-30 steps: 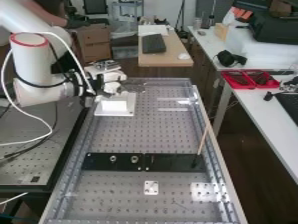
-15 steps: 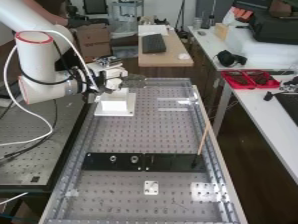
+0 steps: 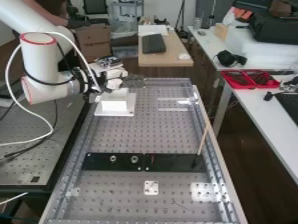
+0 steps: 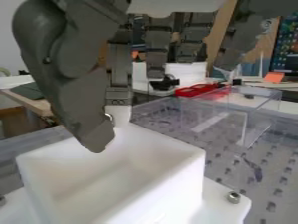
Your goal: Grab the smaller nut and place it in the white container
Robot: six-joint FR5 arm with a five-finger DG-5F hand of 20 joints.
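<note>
Since the earliest frame, the arm has been shifting toward the view's right, bringing the hand farther across the container; between the last two frames it is moving only slightly. In the wrist view, the hand is hanging at the container's open top, its thumb slanting down above the opening. The thumb and the nearest finger are closing together on the nut, of which only a small metal edge is showing beside a pale tip, just past the container's far rim corner; its size is not readable there. The container is standing upright on its flat base, a screw sitting in one base corner. A clear box is standing beyond it on the bench. Nearer the high camera, a black plate is lying across the bench, with one metal ring and another ring sitting side by side on its left half. A thin stick is rising at a tilt from its right end. A small white plate is lying nearer still. On the side table, a red tray is resting near black headphones.
</note>
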